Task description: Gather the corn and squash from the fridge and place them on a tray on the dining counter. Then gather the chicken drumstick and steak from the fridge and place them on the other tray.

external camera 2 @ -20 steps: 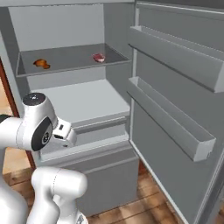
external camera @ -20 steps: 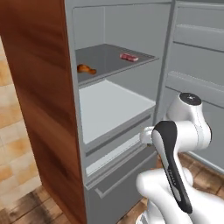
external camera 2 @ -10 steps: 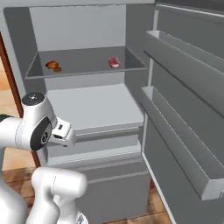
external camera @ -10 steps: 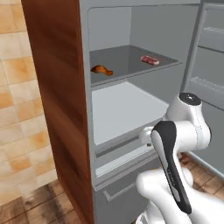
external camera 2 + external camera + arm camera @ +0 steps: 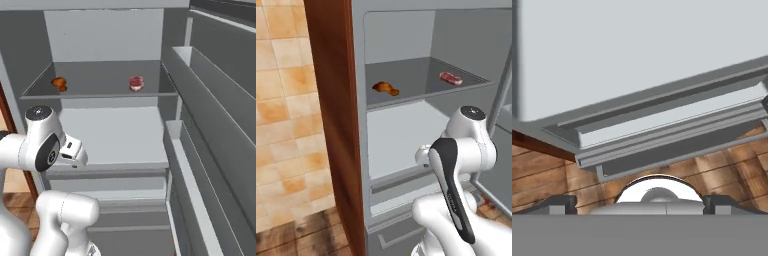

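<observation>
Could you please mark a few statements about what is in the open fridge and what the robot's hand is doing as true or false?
1. The browned chicken drumstick and the red raw steak lie on the same grey upper shelf. True.
2. The drumstick and the steak touch each other. False: they lie well apart, the drumstick at the left and the steak at the right.
3. The hand holds the steak. False: it is open and empty, down in front of the lower drawers.
4. The white shelf below the meat has corn on it. False: no corn is visible there.
5. The fridge door stands open. True.
</observation>
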Tool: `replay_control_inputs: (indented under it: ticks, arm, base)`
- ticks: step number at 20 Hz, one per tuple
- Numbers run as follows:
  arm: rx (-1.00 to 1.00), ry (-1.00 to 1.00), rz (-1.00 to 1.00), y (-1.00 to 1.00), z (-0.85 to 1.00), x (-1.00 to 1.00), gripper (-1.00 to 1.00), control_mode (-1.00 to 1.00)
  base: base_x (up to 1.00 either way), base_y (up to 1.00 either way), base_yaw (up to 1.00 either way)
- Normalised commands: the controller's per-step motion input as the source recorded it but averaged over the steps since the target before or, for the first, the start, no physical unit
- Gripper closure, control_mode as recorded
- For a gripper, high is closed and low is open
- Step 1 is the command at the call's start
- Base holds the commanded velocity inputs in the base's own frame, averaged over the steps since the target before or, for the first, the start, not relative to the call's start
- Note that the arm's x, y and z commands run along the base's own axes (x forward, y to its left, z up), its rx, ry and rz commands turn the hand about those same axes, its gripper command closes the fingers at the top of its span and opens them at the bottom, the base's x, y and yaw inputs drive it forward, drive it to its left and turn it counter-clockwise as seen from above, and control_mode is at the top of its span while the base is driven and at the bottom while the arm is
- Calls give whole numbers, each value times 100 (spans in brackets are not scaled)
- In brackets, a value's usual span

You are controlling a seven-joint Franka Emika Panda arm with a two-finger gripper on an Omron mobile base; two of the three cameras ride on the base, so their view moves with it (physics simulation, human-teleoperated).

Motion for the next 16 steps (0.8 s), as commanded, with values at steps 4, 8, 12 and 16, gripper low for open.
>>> replay_control_inputs:
  ticks: [4,8,12,16]
  arm:
    - [0,0,0,0,0,0,-100,100]
    - [0,0,0,0,0,0,-100,100]
    - [0,0,0,0,0,0,-100,100]
    - [0,0,0,0,0,0,-100,100]
  base:
    - [32,-23,28]
    - [33,-25,23]
    - [62,-24,23]
    - [69,-31,26]
